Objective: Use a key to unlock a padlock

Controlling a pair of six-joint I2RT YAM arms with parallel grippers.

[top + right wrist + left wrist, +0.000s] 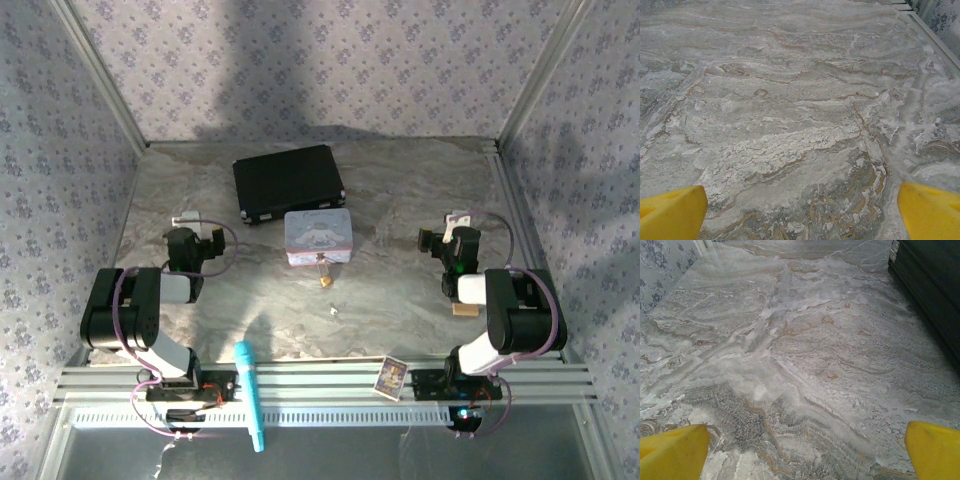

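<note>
Two items, padlock and key, untouched: with left gripper and right gripper both spread, we should pinch the tiny key squarely.

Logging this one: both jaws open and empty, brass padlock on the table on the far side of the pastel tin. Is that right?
One slip: the padlock lies on the near side of the pastel tin, toward the arm bases, as the top external view shows. The left gripper and right gripper do have open, empty jaws.
</note>
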